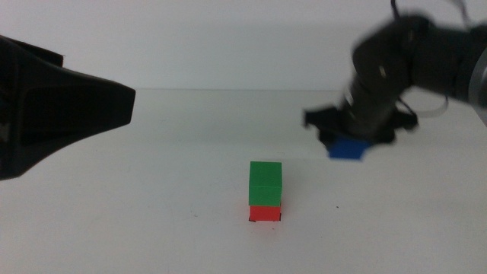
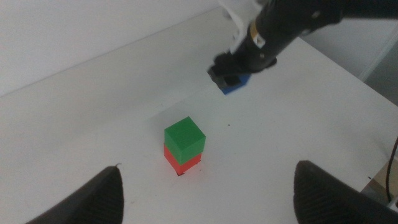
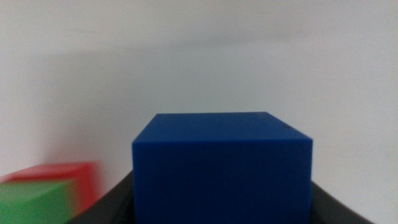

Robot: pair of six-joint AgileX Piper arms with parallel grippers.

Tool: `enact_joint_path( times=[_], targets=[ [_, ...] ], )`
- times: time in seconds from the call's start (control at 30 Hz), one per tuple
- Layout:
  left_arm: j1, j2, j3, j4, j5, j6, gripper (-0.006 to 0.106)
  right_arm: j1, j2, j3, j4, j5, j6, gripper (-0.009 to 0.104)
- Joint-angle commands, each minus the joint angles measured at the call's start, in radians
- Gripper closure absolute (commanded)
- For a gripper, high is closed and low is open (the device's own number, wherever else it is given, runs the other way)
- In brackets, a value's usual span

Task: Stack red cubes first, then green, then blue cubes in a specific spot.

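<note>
While the stack is two cubes high, one cube is left to place, as the lines below set out.

Done so far: the small matte solid-red cube (image 1: 265,214) sits on the white tabletop (image 1: 152,228) at the tiny black corner marks (image 1: 250,220) of the target square, and the small matte solid-green cube (image 1: 265,182) rests squarely on top of it.

Left to do: the small matte deep-blue cube (image 1: 348,148) is not yet on the stack; it has to go on the green cube.

Blue cube, place: in the middle view it hangs above the tabletop, to the right of the stack and well apart from it, higher than the green cube's top.

Right gripper (image 1: 351,137): its dark jaws are clenched on the blue cube, which the right wrist view shows filling the space between them; the arm looks motion-blurred.

Left gripper (image 2: 205,193): it waits at the left side of the table, away from the stack, jaws spread wide and grasping nothing.

Judgement: roughly two thirds complete; the last step appears to be in hand.
</note>
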Motion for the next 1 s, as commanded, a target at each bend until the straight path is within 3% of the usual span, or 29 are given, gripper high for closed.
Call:
enact_joint_path(
  times=[0.0,0.3,0.97],
  targets=[
    [-0.001,-0.004,0.002,0.005,-0.016,-0.002,0.007,0.068,-0.009,-0.102,-0.012,0.102,0.017,0.078],
    [-0.001,-0.004,0.002,0.005,-0.016,-0.002,0.007,0.220,0.105,-0.271,0.008,0.171,0.089,0.078],
    [-0.001,-0.004,0.002,0.005,-0.016,-0.002,0.007,0.256,0.204,-0.269,0.002,0.092,0.167,0.078]
  ],
)
